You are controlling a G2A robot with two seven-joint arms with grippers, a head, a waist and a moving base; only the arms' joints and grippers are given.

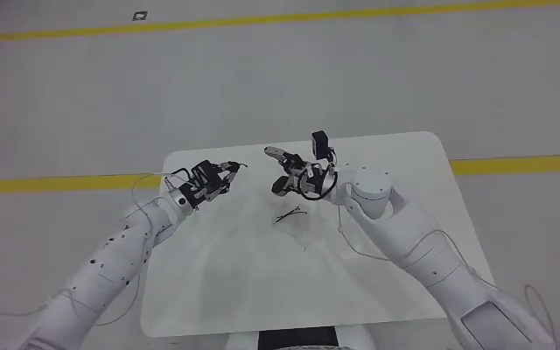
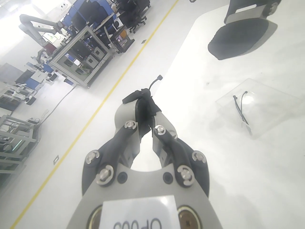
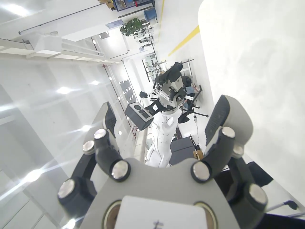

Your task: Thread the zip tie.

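Wears white shells on left arm point(image 1: 122, 254) and right arm point(image 1: 424, 249), rounded at the joints, with pale cables point(image 1: 346, 232) looping alongside. Carries grey metal plates point(image 2: 143, 179) and black linkages point(image 2: 114, 148) on left gripper point(image 2: 143, 101) and right gripper point(image 3: 166, 113), pinned with silver round-headed screws point(image 2: 128, 124). Has black ribbed finger pads point(image 3: 215, 117); bears a white printed label point(image 2: 139, 212) at each wrist.

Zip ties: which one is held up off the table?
The zip tie pinched in the left gripper, its end curling out in front; the other ties lie loose on the clear sheet.
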